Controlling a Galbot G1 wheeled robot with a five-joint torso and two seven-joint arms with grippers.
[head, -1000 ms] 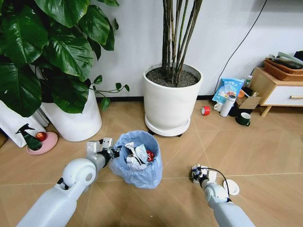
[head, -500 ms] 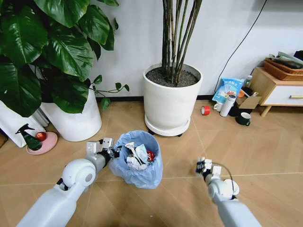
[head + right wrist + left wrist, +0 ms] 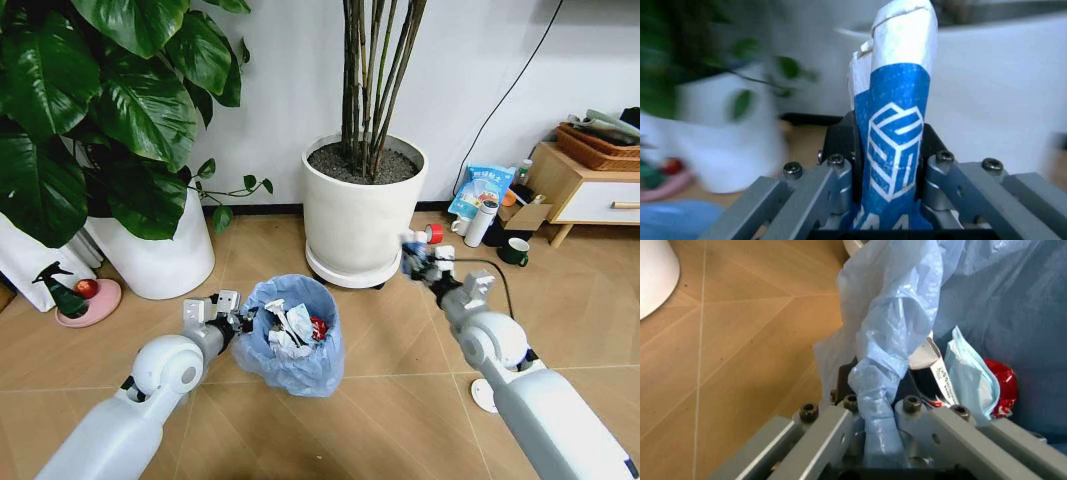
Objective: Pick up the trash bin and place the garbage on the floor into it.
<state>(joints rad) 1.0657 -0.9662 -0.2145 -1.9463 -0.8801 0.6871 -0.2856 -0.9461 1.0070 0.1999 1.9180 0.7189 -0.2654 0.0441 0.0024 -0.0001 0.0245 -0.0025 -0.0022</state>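
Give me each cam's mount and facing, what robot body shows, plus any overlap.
Head: on the robot's head, facing down at the floor; both arms, left gripper at the trash bin, right gripper raised.
Left wrist: over its jaws, shut on the bin's blue liner.
Right wrist: over its jaws, shut on a blue-white wrapper, facing the plant pots.
Shared: head and left wrist both see the bin.

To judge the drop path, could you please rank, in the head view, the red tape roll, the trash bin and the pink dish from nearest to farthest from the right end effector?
From the right end effector, shut on a blue-white wrapper:
1. Red tape roll, just beside it, by the wall.
2. Trash bin, to its left, held by the left end effector.
3. Pink dish, far left.
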